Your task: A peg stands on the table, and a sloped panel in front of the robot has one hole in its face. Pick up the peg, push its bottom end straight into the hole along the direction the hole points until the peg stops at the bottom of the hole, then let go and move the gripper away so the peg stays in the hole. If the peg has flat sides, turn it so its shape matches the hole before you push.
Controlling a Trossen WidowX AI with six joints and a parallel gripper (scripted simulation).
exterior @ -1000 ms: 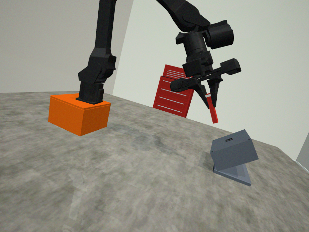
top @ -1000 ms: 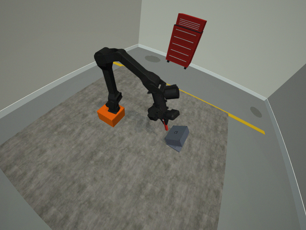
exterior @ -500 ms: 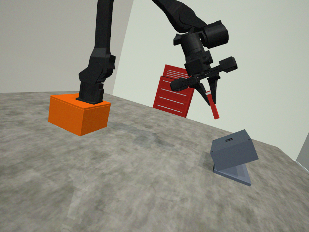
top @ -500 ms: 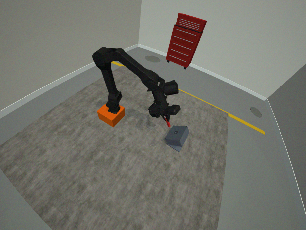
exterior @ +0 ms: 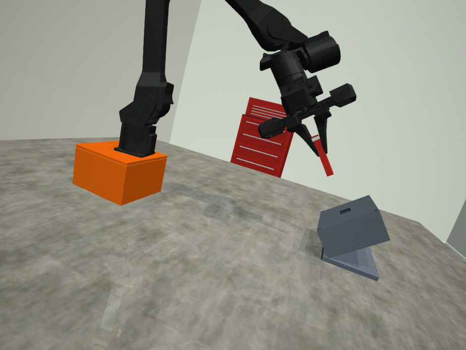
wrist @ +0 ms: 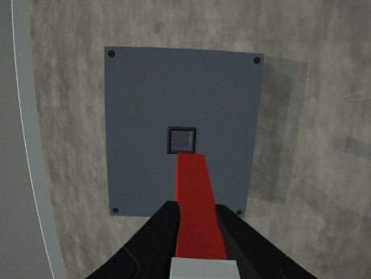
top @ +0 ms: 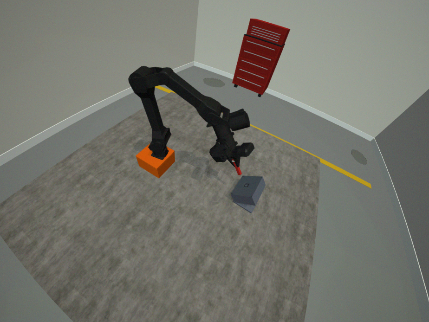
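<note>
The red peg [top: 237, 169] [exterior: 324, 159] [wrist: 193, 193] is up in the air, near the sloped panel [top: 248, 188] [exterior: 352, 229] [wrist: 141, 101] and apart from it, on the side of the panel toward the orange block [top: 155, 161] [exterior: 119, 175]. It is tilted, its bottom end pointing down toward the panel and a pale band marking it near the top. The fingers of the gripper [top: 235, 163] [exterior: 322, 152] [wrist: 197, 207] are clamped on the peg from both sides, with its lower part sticking out past their tips. In the wrist view the peg's flat-sided bottom end overlaps the lower edge of the square hole [wrist: 181, 140] in the panel's face, and the hole's outline shows beyond it; the exterior view has that end above the panel, outside the hole. The panel's face is slanted, with a dark dot at each corner, and its base plate [top: 243, 206] [exterior: 350, 269] lies on the table [top: 166, 242] [exterior: 188, 286] beneath it. The black arm [top: 183, 88] [exterior: 280, 28] reaches over toward the panel from the orange block, which sits well apart from the panel. Farther behind the panel, by the wall, stands a red tool cabinet [top: 258, 57] [exterior: 259, 144], partly hidden by the gripper in the exterior view.
</note>
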